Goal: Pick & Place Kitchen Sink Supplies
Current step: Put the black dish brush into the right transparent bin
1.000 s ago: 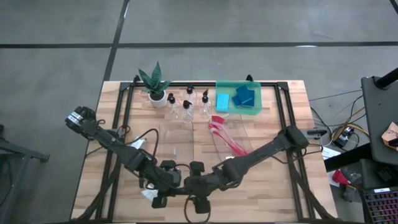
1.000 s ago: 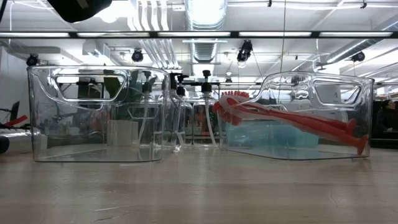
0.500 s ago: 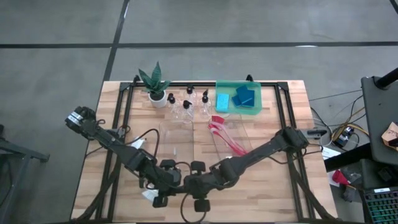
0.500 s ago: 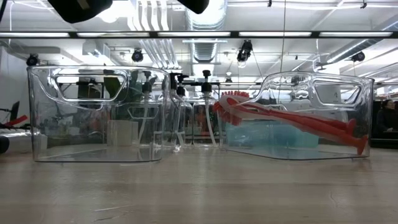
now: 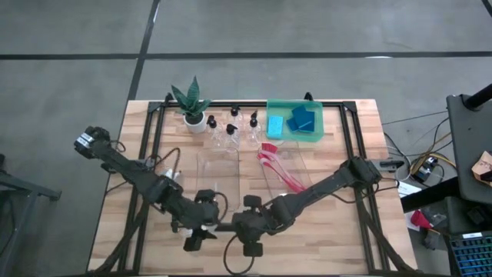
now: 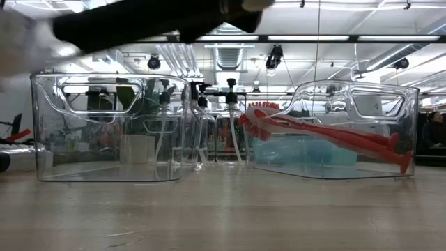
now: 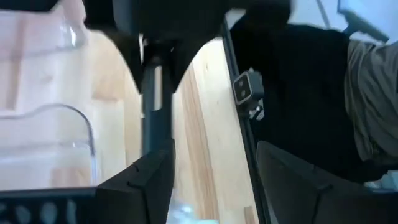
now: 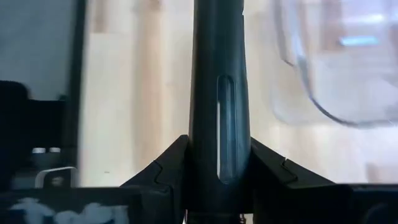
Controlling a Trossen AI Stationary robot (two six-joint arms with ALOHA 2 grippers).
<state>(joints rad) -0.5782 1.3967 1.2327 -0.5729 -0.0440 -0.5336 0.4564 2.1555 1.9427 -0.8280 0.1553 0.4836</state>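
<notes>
Left gripper (image 5: pixel 201 231) withdrew | right gripper (image 8: pixel 219 168) clamps black handle (image 8: pixel 217 81) | head hidden

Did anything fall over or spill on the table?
Nothing stands out. The bottles stand upright, the red brushes lean slanted in their clear bin, and the right gripper holds a black handle beside the left gripper.

Red brushes (image 5: pixel 278 168); blue sponges (image 5: pixel 304 121)

brush (image 8: pixel 219 124) now in right end effector (image 5: pixel 244 225)
</notes>
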